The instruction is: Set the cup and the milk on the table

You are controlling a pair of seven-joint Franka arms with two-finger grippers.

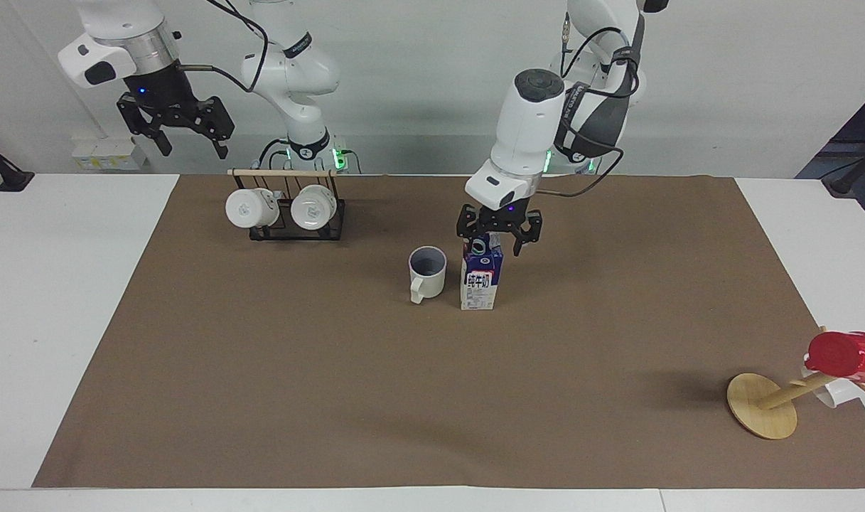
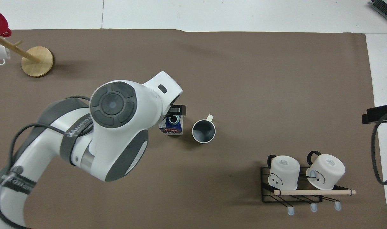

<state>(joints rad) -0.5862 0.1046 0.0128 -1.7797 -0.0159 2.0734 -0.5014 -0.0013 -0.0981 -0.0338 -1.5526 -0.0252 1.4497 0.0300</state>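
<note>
Blue-white milk (image 1: 481,279) stands upright (cap showing) under left gripper's (image 1: 498,240) wide jaws.

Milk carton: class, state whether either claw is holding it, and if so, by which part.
Nothing is held. The left claw is open around the top of the milk carton, which stands on the mat beside the cup. The right claw waits open, raised.
</note>
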